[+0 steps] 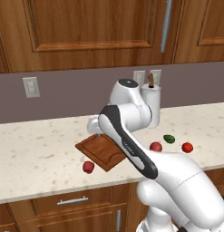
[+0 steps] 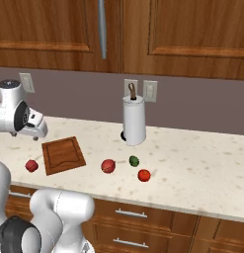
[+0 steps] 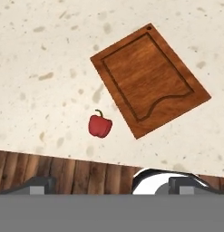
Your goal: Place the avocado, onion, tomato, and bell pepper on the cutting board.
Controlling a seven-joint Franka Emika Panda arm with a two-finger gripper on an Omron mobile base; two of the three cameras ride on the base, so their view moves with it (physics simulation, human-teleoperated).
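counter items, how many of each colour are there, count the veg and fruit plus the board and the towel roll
red: 3, the bell pepper, the onion and the tomato
green: 1, the avocado
brown: 1, the cutting board, nothing on it
white: 1, the paper towel roll
total: 6

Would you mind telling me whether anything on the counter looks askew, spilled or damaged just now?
Nothing looks spilled or damaged. The cutting board lies at an angle to the counter edge and is bare. The bell pepper sits just off it; the onion, avocado and tomato lie loose near the upright paper towel roll.
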